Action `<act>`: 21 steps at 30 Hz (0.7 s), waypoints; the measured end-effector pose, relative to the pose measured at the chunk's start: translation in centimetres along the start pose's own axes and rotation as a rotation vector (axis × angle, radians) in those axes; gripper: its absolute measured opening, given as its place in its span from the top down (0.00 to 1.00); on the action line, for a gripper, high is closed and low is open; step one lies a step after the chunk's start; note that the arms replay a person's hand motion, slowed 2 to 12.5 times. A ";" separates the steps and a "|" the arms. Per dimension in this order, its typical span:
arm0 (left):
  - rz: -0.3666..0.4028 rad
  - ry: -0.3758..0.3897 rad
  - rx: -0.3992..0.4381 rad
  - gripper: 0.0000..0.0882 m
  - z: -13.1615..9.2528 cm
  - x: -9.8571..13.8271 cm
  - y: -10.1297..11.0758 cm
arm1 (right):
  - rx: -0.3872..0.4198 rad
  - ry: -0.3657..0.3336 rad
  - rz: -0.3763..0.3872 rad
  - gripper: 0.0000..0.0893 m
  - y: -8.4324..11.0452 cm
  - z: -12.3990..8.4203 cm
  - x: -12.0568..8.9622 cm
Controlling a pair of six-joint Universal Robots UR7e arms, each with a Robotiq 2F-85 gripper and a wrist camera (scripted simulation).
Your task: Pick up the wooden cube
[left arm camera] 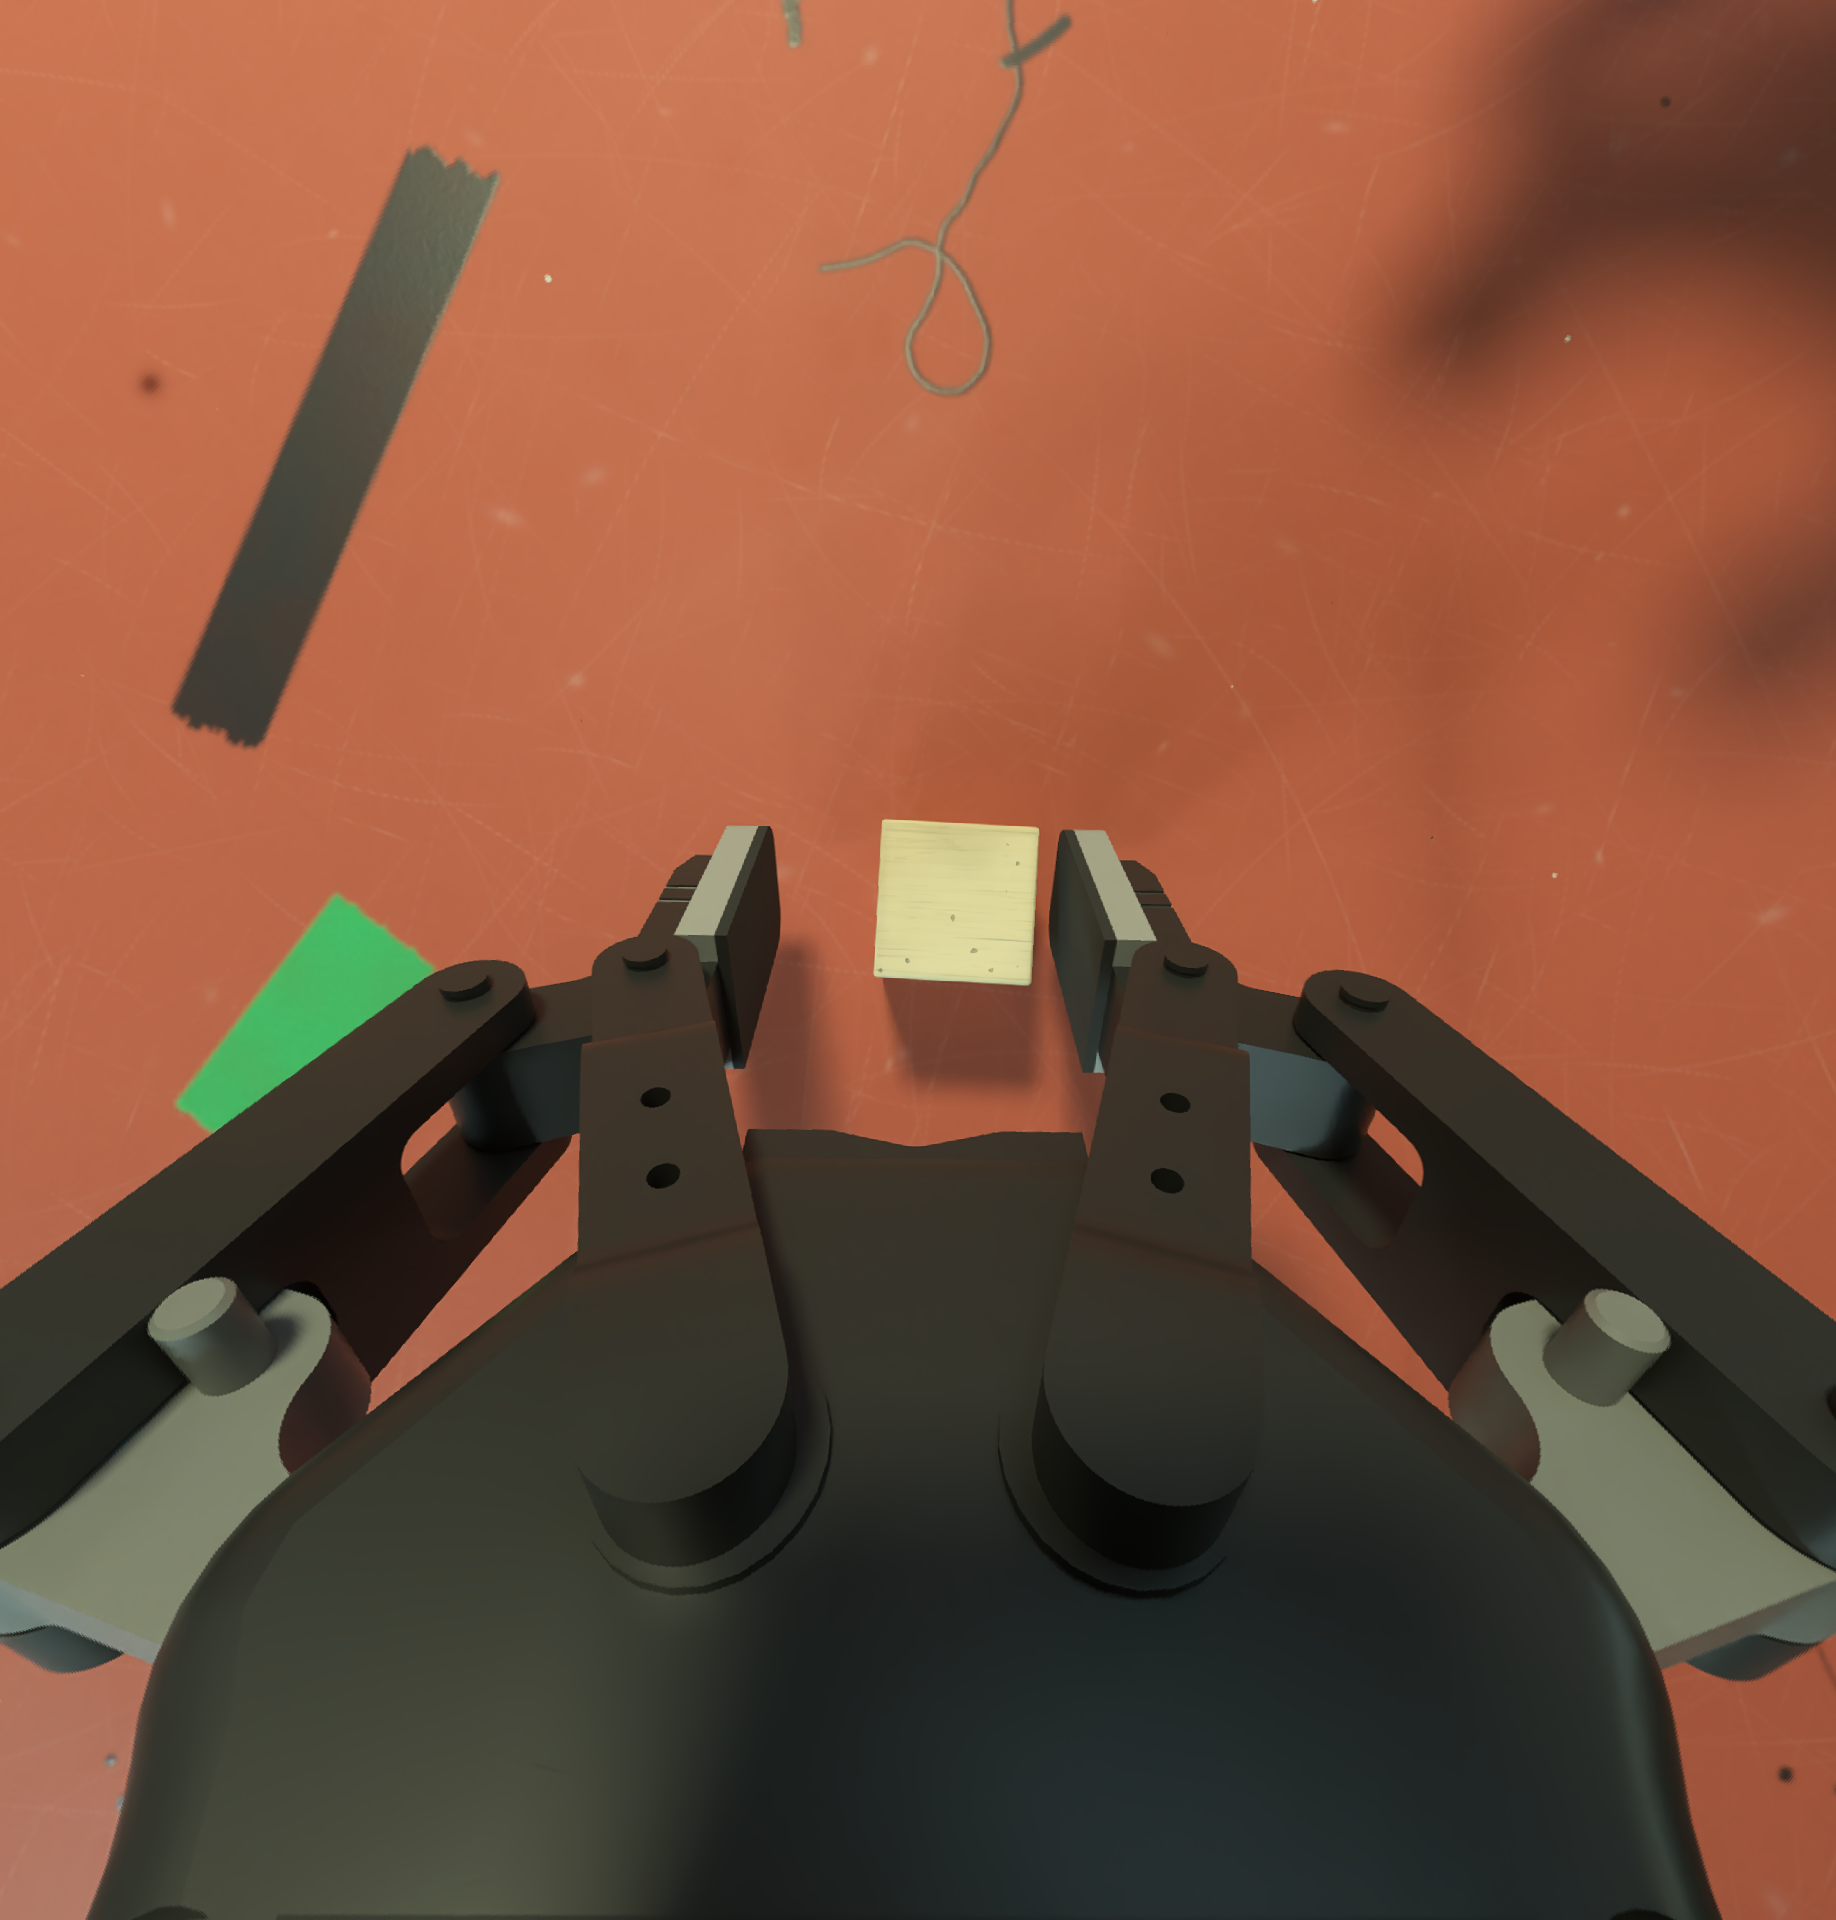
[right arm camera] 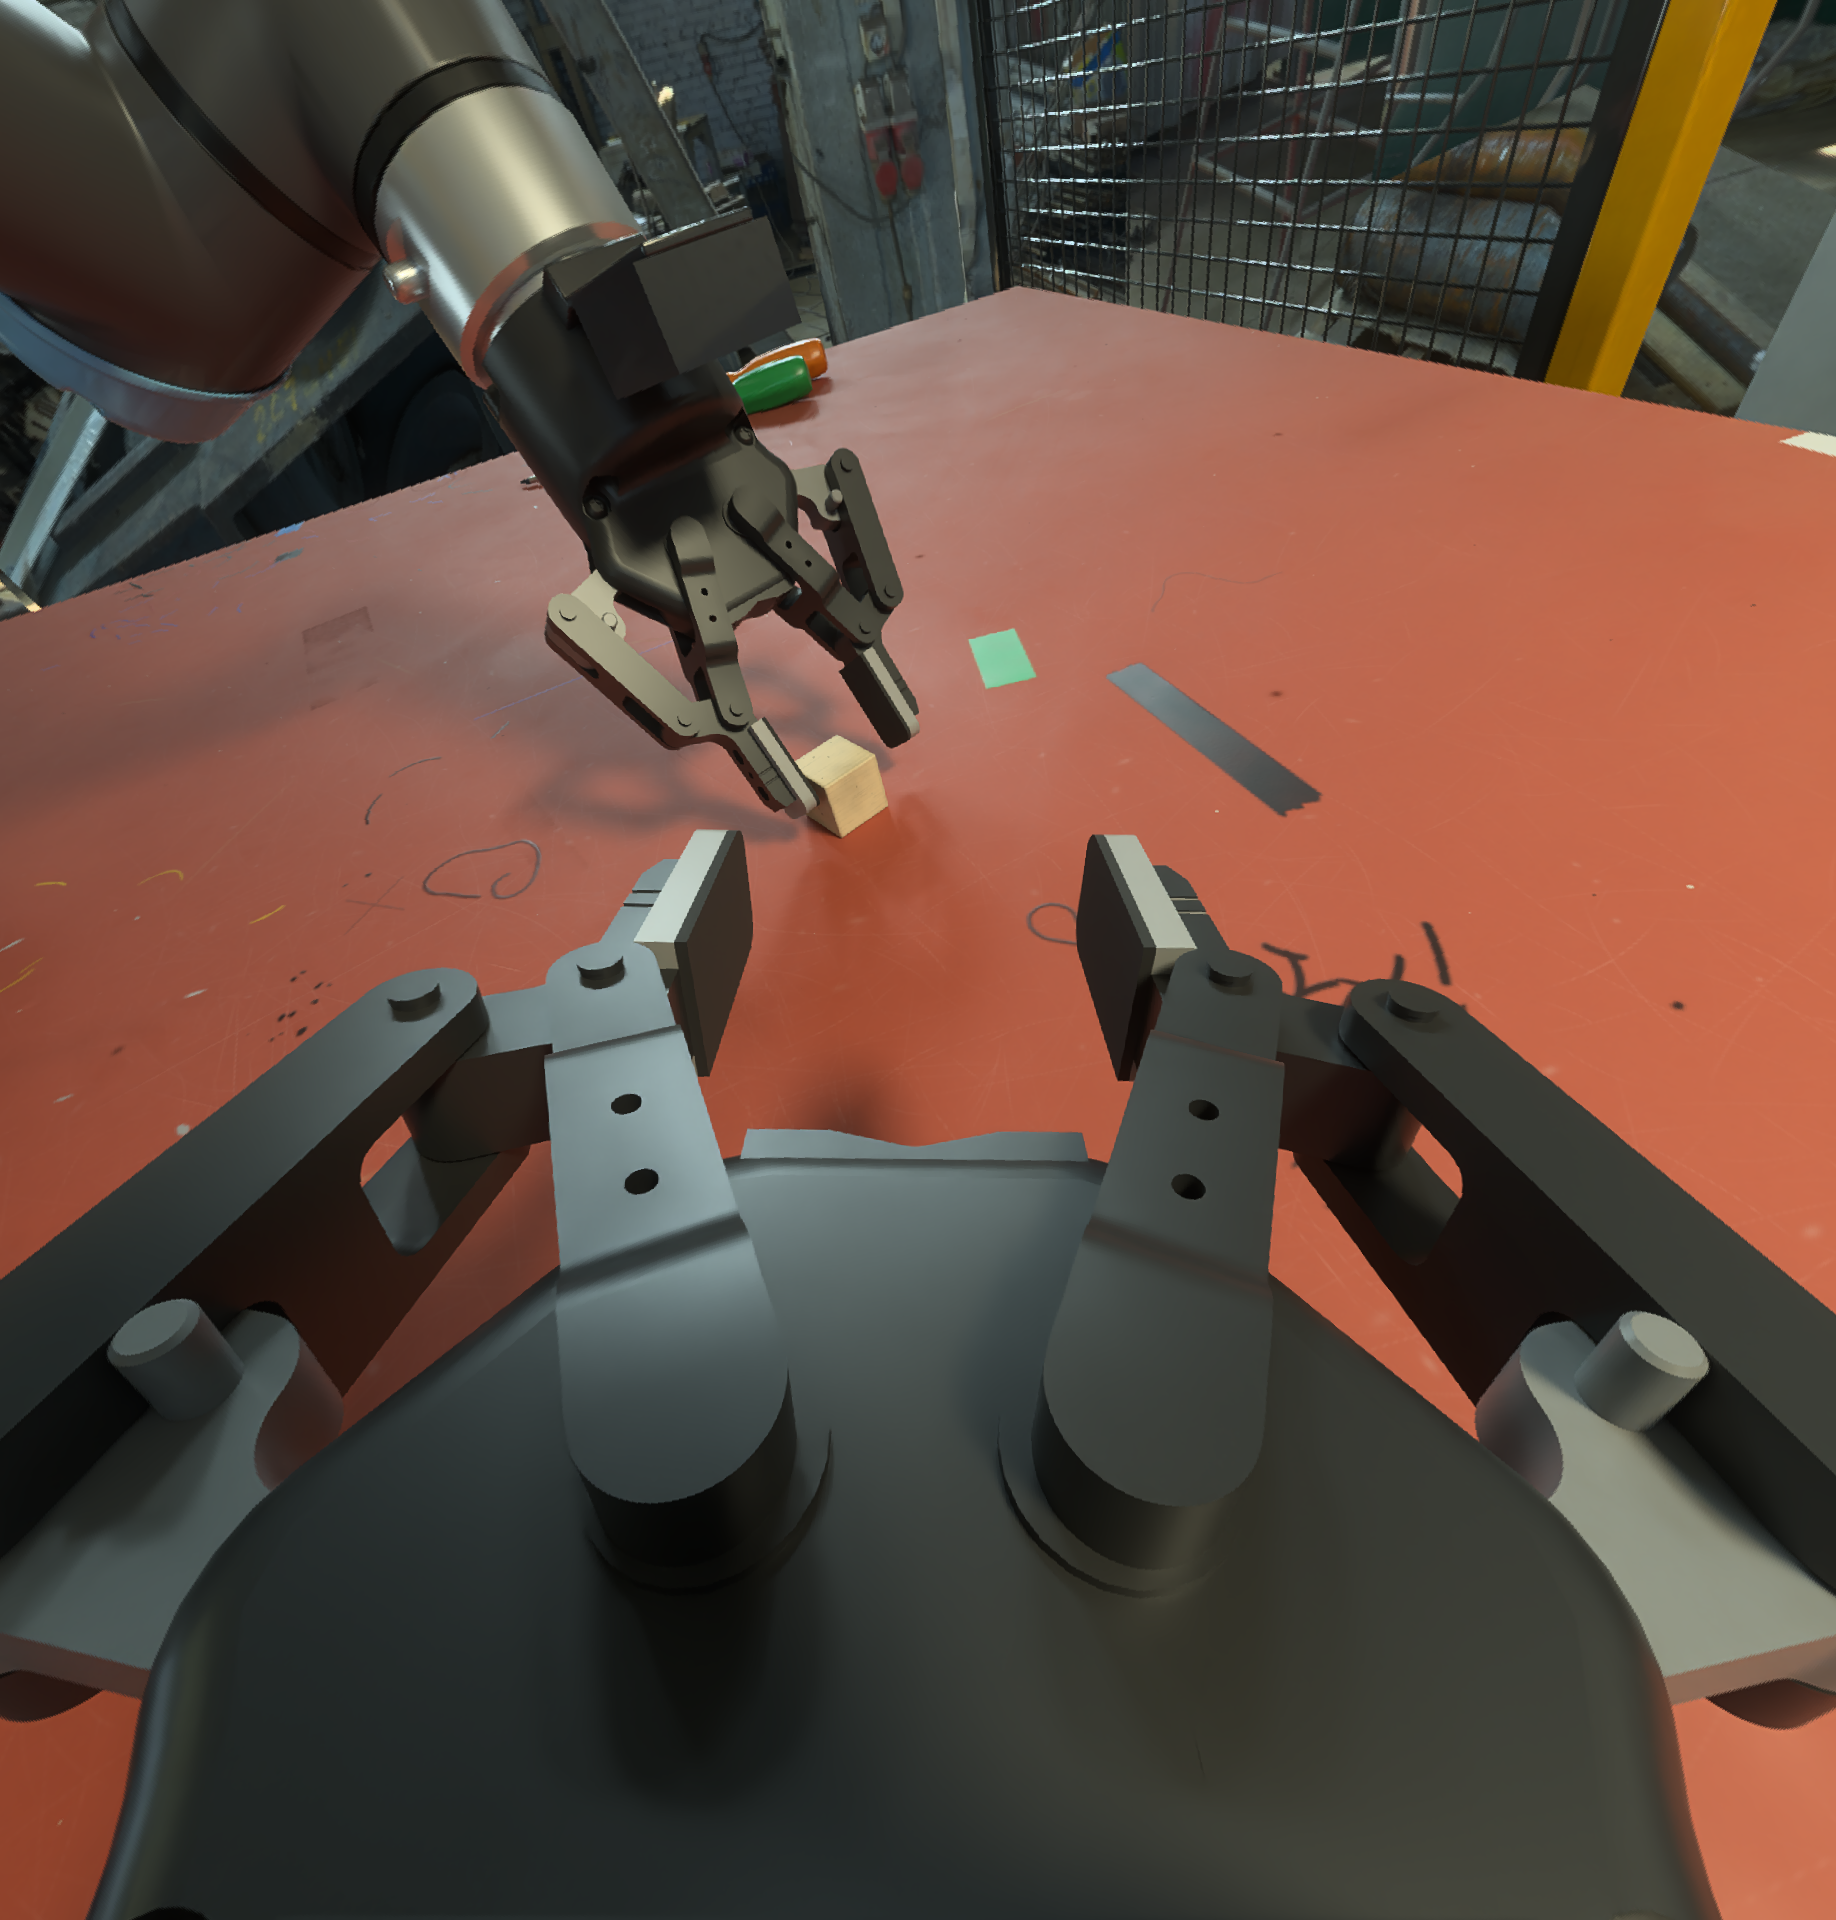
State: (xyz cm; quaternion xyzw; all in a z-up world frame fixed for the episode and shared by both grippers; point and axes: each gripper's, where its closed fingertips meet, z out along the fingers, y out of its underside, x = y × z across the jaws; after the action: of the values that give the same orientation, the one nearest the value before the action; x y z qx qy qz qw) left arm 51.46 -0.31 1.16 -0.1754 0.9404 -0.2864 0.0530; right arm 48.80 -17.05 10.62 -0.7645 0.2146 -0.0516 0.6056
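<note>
The wooden cube (left arm camera: 955, 902) is pale and small and rests on the red table. My left gripper (left arm camera: 916, 914) is open and straddles it, one finger on each side. The right finger is very close to the cube and the left finger stands off with a gap. The right wrist view shows the cube (right arm camera: 846, 784) between the left gripper's fingers (right arm camera: 841, 758), low over the table. My right gripper (right arm camera: 912, 935) is open and empty, hovering above the table a little short of the cube.
A dark tape strip (left arm camera: 337, 447), a green patch (left arm camera: 301, 1013) and a looped string (left arm camera: 945, 312) lie on the table (left arm camera: 1309, 623). The right wrist view shows green and orange tools (right arm camera: 779, 376) at the far edge and a wire mesh fence (right arm camera: 1257, 156) behind.
</note>
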 end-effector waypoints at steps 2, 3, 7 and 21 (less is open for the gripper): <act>0.006 -0.004 -0.004 0.49 0.0 0.0 0.2 | -0.001 0.001 0.000 0.37 0.0 0.0 0.0; 0.010 -0.004 -0.004 0.51 0.0 0.0 0.2 | 0.000 0.001 -0.001 0.37 0.0 0.0 0.0; 0.021 0.007 -0.001 0.59 0.1 0.4 0.2 | 0.001 -0.004 -0.001 0.37 -0.1 0.0 -0.2; 0.064 0.020 0.019 0.71 0.2 0.7 -0.1 | 0.001 -0.014 0.015 0.38 -0.1 0.1 -0.4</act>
State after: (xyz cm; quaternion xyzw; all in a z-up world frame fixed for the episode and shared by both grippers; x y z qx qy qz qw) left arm 50.88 -0.74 1.01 -0.1420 0.9432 -0.2953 0.0541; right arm 48.51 -16.78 10.75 -0.7630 0.2159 -0.0419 0.6079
